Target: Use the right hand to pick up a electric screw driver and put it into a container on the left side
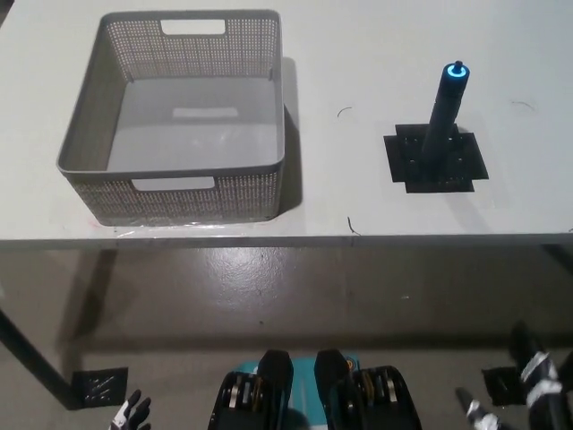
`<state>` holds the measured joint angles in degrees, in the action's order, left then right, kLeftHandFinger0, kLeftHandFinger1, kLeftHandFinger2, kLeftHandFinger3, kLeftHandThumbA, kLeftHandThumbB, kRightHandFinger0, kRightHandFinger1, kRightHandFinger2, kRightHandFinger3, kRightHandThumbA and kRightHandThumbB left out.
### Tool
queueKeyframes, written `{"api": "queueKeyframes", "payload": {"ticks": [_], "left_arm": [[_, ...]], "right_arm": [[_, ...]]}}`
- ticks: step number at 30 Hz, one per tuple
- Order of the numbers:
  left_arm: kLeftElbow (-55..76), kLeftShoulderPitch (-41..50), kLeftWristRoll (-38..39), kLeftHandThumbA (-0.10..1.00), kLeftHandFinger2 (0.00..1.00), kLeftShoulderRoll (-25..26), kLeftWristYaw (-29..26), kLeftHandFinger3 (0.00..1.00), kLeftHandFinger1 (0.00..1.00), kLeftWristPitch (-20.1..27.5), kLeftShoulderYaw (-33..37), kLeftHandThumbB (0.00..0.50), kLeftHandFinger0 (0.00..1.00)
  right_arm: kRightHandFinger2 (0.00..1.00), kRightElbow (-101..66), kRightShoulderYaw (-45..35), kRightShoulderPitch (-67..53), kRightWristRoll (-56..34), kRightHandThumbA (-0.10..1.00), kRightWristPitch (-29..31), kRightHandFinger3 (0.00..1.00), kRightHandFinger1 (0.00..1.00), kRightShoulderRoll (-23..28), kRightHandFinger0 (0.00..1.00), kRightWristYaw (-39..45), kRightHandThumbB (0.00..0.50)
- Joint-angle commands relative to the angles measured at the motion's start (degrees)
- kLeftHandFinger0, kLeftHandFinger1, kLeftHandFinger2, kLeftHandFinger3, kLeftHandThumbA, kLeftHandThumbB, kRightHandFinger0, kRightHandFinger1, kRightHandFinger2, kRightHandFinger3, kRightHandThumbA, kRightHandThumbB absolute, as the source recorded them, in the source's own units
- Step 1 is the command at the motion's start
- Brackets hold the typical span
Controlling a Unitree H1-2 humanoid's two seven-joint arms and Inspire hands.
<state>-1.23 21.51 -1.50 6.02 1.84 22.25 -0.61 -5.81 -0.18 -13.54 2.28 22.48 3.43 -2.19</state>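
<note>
White tabletop: perforated grey basket, slim black screwdriver upright.

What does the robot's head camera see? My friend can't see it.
A dark screwdriver with a glowing blue ring stands upright on a black base on a white table, right of an empty grey basket. Both robot hands are low, below the table edge.

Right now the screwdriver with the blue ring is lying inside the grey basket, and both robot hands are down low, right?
Not quite. The head view shows the grey basket empty; the screwdriver stands upright on its black base, to the basket's right. Both hands are low: left hand, right hand.
</note>
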Motion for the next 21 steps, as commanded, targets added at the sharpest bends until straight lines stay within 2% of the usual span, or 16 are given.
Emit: {"api": "queueKeyframes", "payload": {"ticks": [1,4,6,7,9,11,14,21], "left_arm": [[1.7,1.0,1.3,0.98,1.00,0.8,0.9,1.00,1.00,4.3,0.0,0.214,1.00],[1.9,1.3,0.8,0.98,1.00,0.7,0.6,1.00,1.00,4.7,-0.1,0.203,1.00],[2.4,1.7,0.7,0.99,1.00,0.9,0.7,1.00,1.00,4.7,-0.2,0.193,1.00],[2.5,1.7,1.2,0.97,1.00,1.0,0.9,1.00,1.00,4.7,-0.3,0.188,1.00],[2.4,1.5,2.1,0.96,1.00,1.1,1.2,1.00,1.00,4.7,-0.4,0.186,1.00],[2.5,1.1,2.3,0.96,1.00,1.3,1.4,1.00,1.00,4.5,-0.6,0.185,1.00],[2.2,0.8,2.5,0.96,1.00,1.4,1.5,1.00,1.00,4.7,-0.8,0.172,1.00],[2.0,-0.1,2.1,0.96,1.00,1.3,1.3,1.00,1.00,4.7,-1.2,0.187,1.00]], "right_arm": [[1.00,-3.9,-2.3,5.1,0.7,0.81,3.4,1.00,1.00,-0.2,1.00,-1.8,0.262],[1.00,-3.3,-4.1,11.3,3.1,0.90,0.4,1.00,1.00,0.7,1.00,-2.6,0.308],[1.00,-3.0,-4.7,14.5,3.5,0.96,-2.0,1.00,1.00,1.0,1.00,-2.6,0.357],[1.00,-2.4,-4.9,16.7,2.9,1.00,-3.7,1.00,1.00,1.4,1.00,-2.3,0.400],[1.00,-0.6,-5.4,20.5,2.1,1.00,-6.7,1.00,1.00,2.0,1.00,-2.1,0.459],[1.00,2.1,-5.9,25.1,1.3,1.00,-9.0,1.00,1.00,2.3,1.00,-2.2,0.486],[1.00,5.9,-6.5,29.9,1.2,1.00,-10.6,1.00,1.00,2.8,1.00,-2.2,0.494],[1.00,14.3,-7.6,39.0,0.9,0.98,-13.8,1.00,1.00,2.9,1.00,-3.1,0.381]]}}
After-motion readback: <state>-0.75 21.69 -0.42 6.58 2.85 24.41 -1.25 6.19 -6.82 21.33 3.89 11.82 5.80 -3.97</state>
